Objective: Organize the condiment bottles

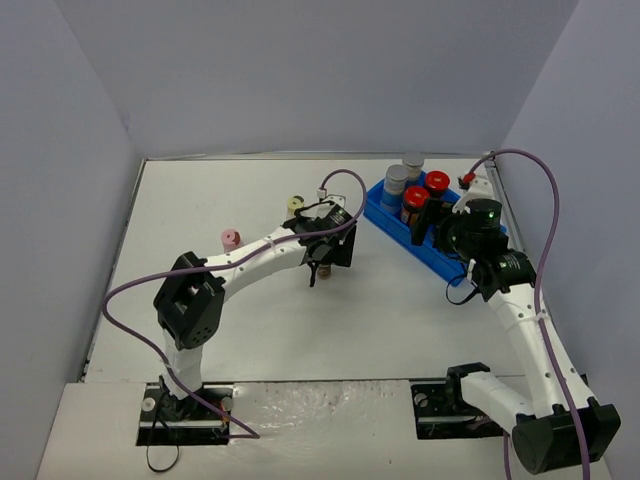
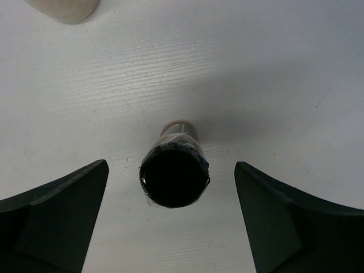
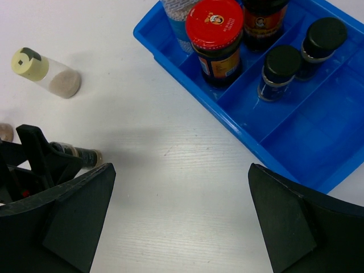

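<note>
Near blue tray (image 3: 301, 136), right tool (image 3: 181, 170) wide, left tool (image 2: 170, 165) wide over tiny dark-capped jar (image 2: 174, 179), cream-lidded jar (image 3: 48, 77) near

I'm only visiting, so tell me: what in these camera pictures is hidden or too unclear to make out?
Top view: the left gripper hides most of the tiny jar under it.
Top view: the right arm covers the two dark-capped jars in the blue tray.
Right wrist view: the top edge cuts off the lid of one dark jar.
Left wrist view: a pale object is cropped at the corner, unidentifiable.
</note>
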`<state>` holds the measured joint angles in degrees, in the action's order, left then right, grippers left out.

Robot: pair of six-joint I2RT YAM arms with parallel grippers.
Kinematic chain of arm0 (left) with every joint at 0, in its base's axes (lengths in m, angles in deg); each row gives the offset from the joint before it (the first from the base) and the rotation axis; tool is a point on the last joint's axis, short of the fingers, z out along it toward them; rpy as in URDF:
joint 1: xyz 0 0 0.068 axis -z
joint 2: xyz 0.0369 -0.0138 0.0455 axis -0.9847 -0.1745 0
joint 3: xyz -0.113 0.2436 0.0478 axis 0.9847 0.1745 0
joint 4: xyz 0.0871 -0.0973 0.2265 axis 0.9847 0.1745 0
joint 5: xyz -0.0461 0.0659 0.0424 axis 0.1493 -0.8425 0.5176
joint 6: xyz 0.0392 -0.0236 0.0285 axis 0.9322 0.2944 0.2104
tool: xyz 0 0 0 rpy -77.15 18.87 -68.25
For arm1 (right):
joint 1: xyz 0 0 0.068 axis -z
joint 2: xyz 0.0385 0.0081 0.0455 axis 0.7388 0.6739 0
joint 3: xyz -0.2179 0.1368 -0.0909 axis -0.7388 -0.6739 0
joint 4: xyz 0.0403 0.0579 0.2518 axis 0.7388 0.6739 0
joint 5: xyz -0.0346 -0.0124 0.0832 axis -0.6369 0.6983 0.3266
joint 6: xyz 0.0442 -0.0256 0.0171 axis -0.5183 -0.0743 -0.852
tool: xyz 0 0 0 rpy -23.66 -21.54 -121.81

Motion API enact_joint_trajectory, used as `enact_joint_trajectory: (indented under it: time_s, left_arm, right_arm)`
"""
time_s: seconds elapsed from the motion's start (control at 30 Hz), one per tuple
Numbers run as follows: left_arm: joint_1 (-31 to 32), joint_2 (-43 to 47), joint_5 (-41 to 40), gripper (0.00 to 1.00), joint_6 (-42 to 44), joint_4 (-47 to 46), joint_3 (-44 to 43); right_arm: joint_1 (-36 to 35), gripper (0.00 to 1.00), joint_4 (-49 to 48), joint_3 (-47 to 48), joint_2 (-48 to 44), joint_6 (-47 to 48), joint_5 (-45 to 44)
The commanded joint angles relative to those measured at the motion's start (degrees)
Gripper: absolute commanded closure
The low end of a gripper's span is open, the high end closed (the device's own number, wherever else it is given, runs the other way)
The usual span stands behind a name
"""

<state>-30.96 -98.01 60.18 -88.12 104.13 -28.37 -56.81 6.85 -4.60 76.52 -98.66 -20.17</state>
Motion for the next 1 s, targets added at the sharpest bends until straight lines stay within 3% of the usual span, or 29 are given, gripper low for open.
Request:
enact_joint_trajectory:
  time_s: [0.0, 0.23, 0.53, 0.8, 0.97]
  left_arm:
    - [-0.04, 8.61, -3.19, 0.04, -0.28, -1.35, -0.94]
    - [-0.61, 21.26, -9.16, 0.03, 1.01, -2.42, 7.64]
    - [-4.31, 46.03, -14.03, 0.03, -0.72, 0.99, 30.65]
    - [-13.18, 66.74, -11.45, 0.03, -0.10, 5.76, 42.27]
    - [-15.77, 70.81, -8.45, 0.03, 1.73, 4.47, 45.71]
  right_arm:
    - [-2.72, 0.00, -1.85, 4.45, 2.80, 2.64, 3.01]
    - [-11.82, 0.00, -2.36, 8.45, 9.53, 2.99, -0.20]
    - [-23.60, 0.00, -4.45, 12.79, 19.67, 4.90, -4.37]
    - [-29.98, 0.00, -5.65, 16.05, 31.01, 6.82, -5.15]
    - [-31.64, 0.05, -6.58, 17.49, 36.33, 7.55, -5.31]
